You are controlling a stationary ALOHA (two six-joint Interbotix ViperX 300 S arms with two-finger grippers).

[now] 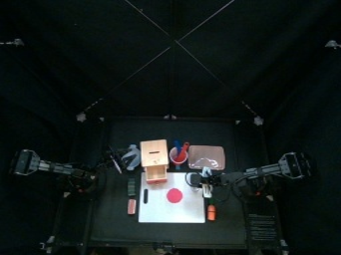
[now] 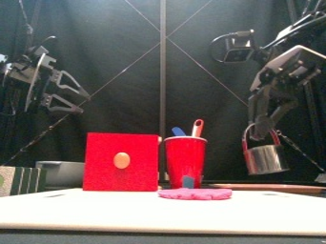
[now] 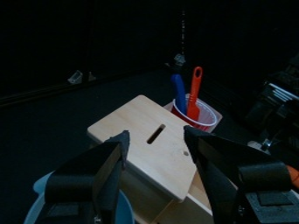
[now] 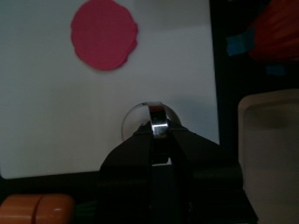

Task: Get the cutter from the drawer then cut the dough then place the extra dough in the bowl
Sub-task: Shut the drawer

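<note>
The right claw [image 2: 261,139] is part open, holding the flat band handle of the round metal cutter [image 2: 265,159]. The cutter hangs at 3 o'clock of the flat, wavy-edged red dough [image 1: 173,195], near the right edge of the smooth white board [image 1: 154,215], and only the front view shows the air beneath it. The left claw [image 3: 158,142] is spread wide and held high at 9 o'clock of the pale wooden box [image 1: 160,159], with bare board at the dough's 6 o'clock.

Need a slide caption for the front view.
Right gripper holds the cutter in the air, right of the cup and dough; left gripper hangs high.
</note>
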